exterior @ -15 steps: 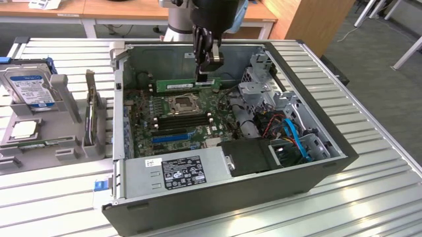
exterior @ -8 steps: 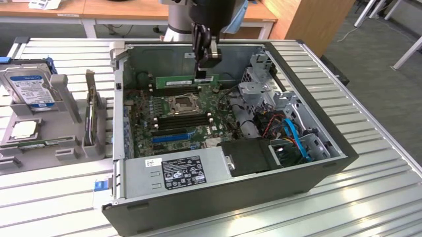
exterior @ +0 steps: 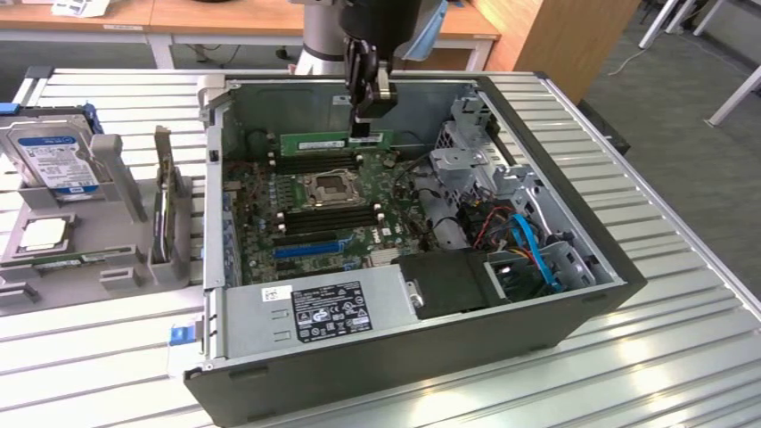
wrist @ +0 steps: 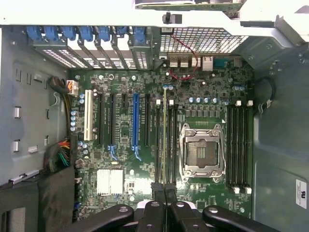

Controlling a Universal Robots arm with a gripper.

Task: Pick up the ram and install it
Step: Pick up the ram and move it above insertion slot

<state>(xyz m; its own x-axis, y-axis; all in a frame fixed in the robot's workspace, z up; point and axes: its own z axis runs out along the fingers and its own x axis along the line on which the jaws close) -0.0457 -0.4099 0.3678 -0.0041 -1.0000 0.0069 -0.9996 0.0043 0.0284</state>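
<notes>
Exterior view, tool (exterior: pixel 371 113): closed tight on the top edge of the ram (exterior: pixel 337 141).
Ram: green stick, held level inside the case (exterior: pixel 356 374), at 12 o'clock of the CPU socket (exterior: pixel 330 188); I cannot tell whether it touches a slot.
Case: lies open on the bench (exterior: pixel 666 357); holds the motherboard (exterior: pixel 264 239), the power supply (exterior: pixel 321 308) at 6 o'clock and blue cables (exterior: pixel 532 251) at 4 o'clock.
Power supply label: black and white, print unreadable.
Holder (exterior: pixel 71 267): at 9 o'clock of the case; carries a hard drive (exterior: pixel 53 156) with a blue-and-white label, writing unreadable, and a square chip (exterior: pixel 42 234).
</notes>
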